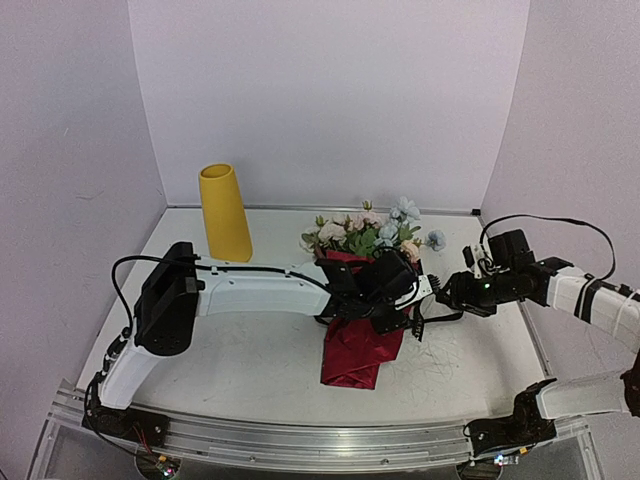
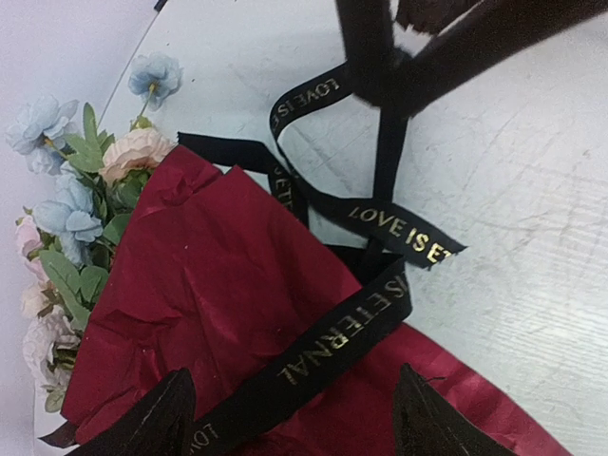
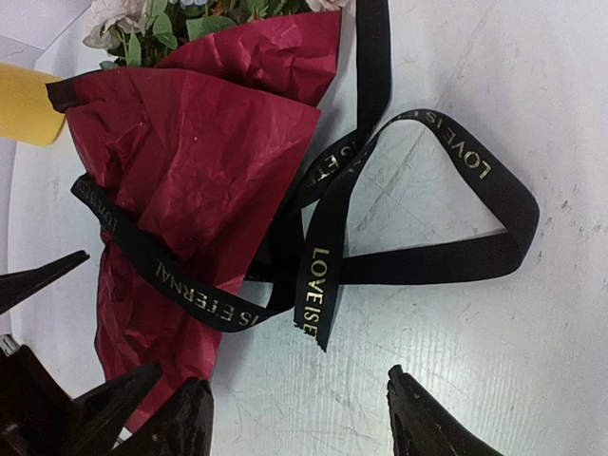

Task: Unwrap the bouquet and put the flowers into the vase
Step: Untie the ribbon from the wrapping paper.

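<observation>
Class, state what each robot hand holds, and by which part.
Nothing held: left hand open astride the ribbon on the bouquet, right hand open near its loop.

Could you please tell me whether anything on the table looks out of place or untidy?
The bouquet lies on its side on the table, and its black ribbon is loosened, loops and tails sprawling beside the crinkled red paper. The yellow vase stands upright; nothing looks spilled.

From my console I see a white table [image 1: 250, 360], its top scratched with fine grey lines, boxed in by plain pale lilac walls [image 1: 330, 100] on the left, back and right, with a ribbed aluminium rail [image 1: 300, 440] running along its near edge.
</observation>
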Tool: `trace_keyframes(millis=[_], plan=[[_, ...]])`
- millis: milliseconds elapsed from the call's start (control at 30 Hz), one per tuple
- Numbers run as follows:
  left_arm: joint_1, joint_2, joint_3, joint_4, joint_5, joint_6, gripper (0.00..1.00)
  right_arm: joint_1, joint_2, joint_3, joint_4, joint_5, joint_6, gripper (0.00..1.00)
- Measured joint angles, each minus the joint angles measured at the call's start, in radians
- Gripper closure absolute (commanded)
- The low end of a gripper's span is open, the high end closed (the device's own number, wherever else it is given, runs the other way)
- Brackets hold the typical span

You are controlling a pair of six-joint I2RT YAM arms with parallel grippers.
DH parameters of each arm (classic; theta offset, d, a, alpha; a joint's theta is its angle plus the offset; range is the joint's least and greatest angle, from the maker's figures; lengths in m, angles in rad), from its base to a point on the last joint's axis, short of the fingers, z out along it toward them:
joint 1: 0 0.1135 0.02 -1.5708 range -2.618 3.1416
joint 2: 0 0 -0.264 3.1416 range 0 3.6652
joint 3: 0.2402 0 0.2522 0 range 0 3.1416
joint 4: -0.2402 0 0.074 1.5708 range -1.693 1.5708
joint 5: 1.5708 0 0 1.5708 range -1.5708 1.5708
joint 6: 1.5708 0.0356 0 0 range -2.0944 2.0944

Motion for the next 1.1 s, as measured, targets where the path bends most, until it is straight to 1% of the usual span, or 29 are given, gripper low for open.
trace_keyframes(millis=[200, 467, 567, 633, 733, 800, 900, 933, 1100], plan=[[0.007, 0.031, 0.006, -0.003, -0.063, 0.069, 0.34, 0.000, 0.000, 0.011, 0.000, 0.023, -0.015, 0.36], [0.007, 0.061, 0.013, -0.006, -0.070, 0.103, 0.36, 0.000, 0.012, 0.017, -0.001, 0.047, -0.021, 0.36], [0.007, 0.069, 0.013, -0.006, -0.068, 0.110, 0.39, 0.000, 0.014, 0.020, 0.000, 0.057, -0.022, 0.36], [0.007, 0.075, 0.017, -0.006, -0.069, 0.112, 0.45, 0.000, 0.014, 0.020, 0.000, 0.063, -0.023, 0.36], [0.007, 0.091, 0.027, -0.007, -0.077, 0.119, 0.65, 0.000, 0.016, 0.020, -0.001, 0.070, -0.023, 0.35], [0.007, 0.108, 0.045, -0.006, -0.092, 0.119, 0.81, 0.000, 0.016, 0.020, -0.001, 0.074, -0.023, 0.35], [0.007, 0.129, 0.070, -0.006, -0.114, 0.123, 0.97, 0.000, 0.017, 0.020, 0.000, 0.079, -0.023, 0.35], [0.007, 0.135, 0.079, -0.007, -0.120, 0.122, 1.00, 0.000, 0.017, 0.020, -0.001, 0.080, -0.023, 0.36], [0.007, 0.153, 0.136, -0.009, -0.160, 0.108, 1.00, 0.000, 0.024, 0.021, 0.000, 0.084, -0.023, 0.35]])
